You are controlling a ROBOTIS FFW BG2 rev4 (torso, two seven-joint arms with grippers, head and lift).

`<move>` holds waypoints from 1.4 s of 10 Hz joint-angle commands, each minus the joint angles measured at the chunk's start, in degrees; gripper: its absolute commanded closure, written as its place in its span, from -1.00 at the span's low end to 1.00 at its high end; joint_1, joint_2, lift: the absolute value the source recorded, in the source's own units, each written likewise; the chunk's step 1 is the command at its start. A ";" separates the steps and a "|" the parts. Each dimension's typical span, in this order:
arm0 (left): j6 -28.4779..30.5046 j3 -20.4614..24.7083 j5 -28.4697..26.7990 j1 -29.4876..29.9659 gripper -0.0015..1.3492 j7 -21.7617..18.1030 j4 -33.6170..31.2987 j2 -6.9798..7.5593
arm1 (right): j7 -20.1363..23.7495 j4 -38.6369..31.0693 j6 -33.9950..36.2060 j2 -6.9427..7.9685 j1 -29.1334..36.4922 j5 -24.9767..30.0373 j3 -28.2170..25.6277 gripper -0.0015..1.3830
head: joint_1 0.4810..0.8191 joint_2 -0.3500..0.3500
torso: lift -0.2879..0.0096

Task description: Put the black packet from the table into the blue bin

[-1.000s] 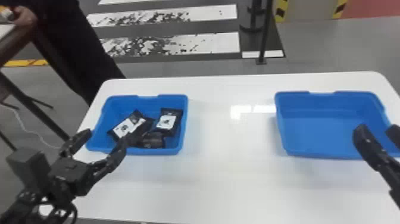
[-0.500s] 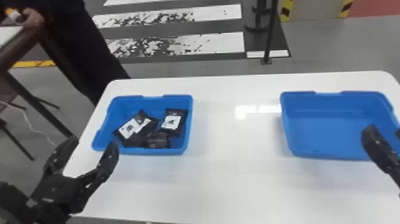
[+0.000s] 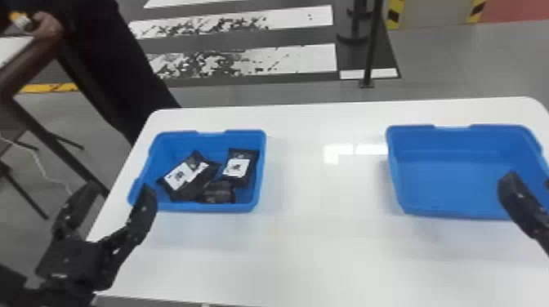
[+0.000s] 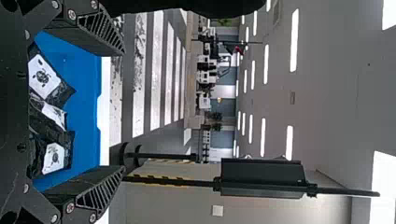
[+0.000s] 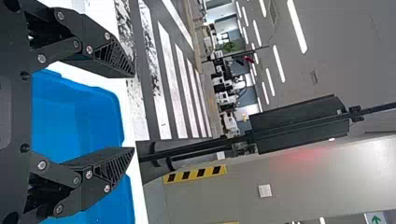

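In the head view my left gripper [image 3: 119,188] stands open at the near left corner of the left blue bin [image 3: 208,207], with nothing between its fingers. Several black packets with white labels lie inside that bin: one tilted packet [image 3: 178,179] on the left, another packet [image 3: 238,168] on the right, and a darker one [image 3: 218,193] at the near side. The left wrist view has my left gripper [image 4: 123,111] spread wide, packets [image 4: 44,78] beside its base. My right gripper [image 3: 529,181] is open over the right blue bin [image 3: 453,213]; its wrist view also shows the right gripper [image 5: 133,113] empty.
Both bins stand on a white table [image 3: 318,245], with a wide stretch of tabletop between them. No packet is visible in the right bin. Beyond the table's far edge a black post [image 3: 371,45] rises from the floor.
My left gripper has shifted left, away from above the left bin's near part. The head view has turned slightly, so both bins appear a little farther right. The packets lie as before.
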 commanded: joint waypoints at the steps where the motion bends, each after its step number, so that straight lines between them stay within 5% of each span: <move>1: -0.11 -0.31 0.52 -0.03 -0.74 0.00 0.00 0.18 | 0.00 0.10 0.00 0.05 0.00 0.01 0.04 -0.26 | 0.27 0.45 | 0.20; 6: 0.88 -2.93 2.47 -0.45 -0.74 0.35 0.00 1.49 | 0.00 0.10 0.00 0.05 0.00 0.01 0.04 -0.26 | 0.27 0.39 | 0.20; 14: -0.11 -3.28 3.27 -0.45 -0.74 0.97 0.00 1.49 | 0.00 -0.04 0.00 0.05 0.56 0.12 -0.19 -0.26 | 0.27 0.35 | 0.20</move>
